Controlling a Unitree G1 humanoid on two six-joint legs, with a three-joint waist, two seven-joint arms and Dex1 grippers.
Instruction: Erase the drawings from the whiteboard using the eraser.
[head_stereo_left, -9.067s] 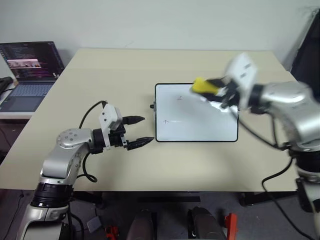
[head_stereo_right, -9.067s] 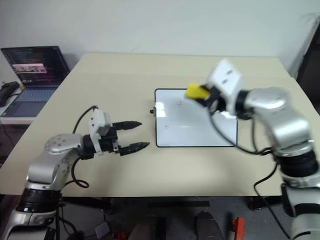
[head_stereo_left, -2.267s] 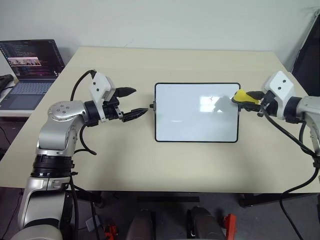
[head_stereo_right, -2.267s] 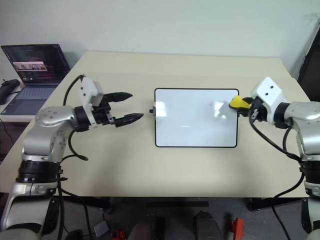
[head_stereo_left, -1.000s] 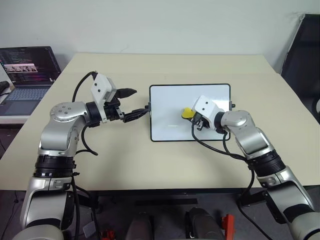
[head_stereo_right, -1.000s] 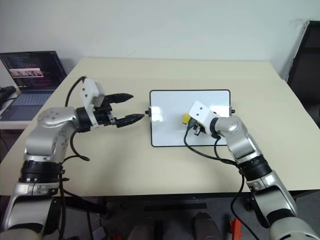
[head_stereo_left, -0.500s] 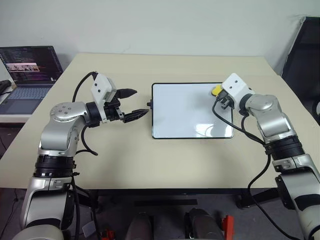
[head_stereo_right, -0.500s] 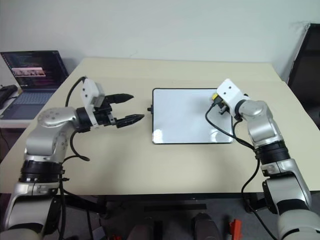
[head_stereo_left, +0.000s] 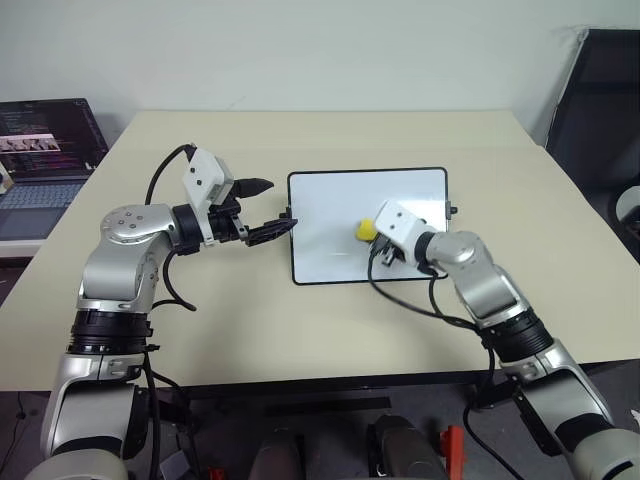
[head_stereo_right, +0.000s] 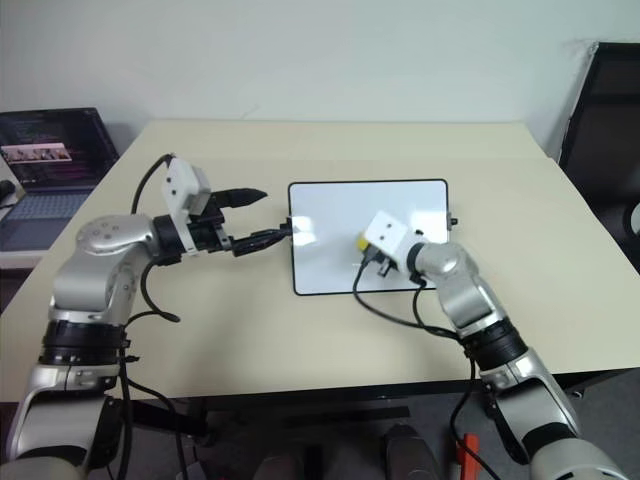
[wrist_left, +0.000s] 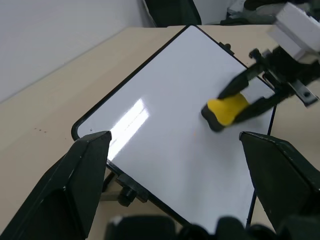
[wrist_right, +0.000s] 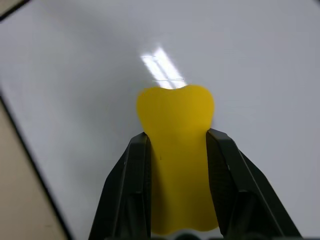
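While pinched between two black fingers, eraser (head_stereo_left: 367, 230) rests near the middle of the whiteboard (head_stereo_left: 330, 210), yellow tip pushed out past the fingertips so that the soft end, not the fingers, meets the glossy surface. Gripped firmly by the right gripper (wrist_right: 176, 150), jaws drawn in tight against its sides, presumably to keep it from slipping under a wiping stroke. Lies flat on the tan table (head_stereo_left: 250, 320), board squarely ahead within both arms' reach. No drawings to be made out on the white face from the head views; possibly wiped already or too faint to tell against the glare. Held just beside the board's left edge, by its small black knob, left gripper (head_stereo_left: 272, 209) with fingers spread and empty, likely placed to steady the frame. Off at the table's far left, a laptop (head_stereo_left: 45, 150), well apart.
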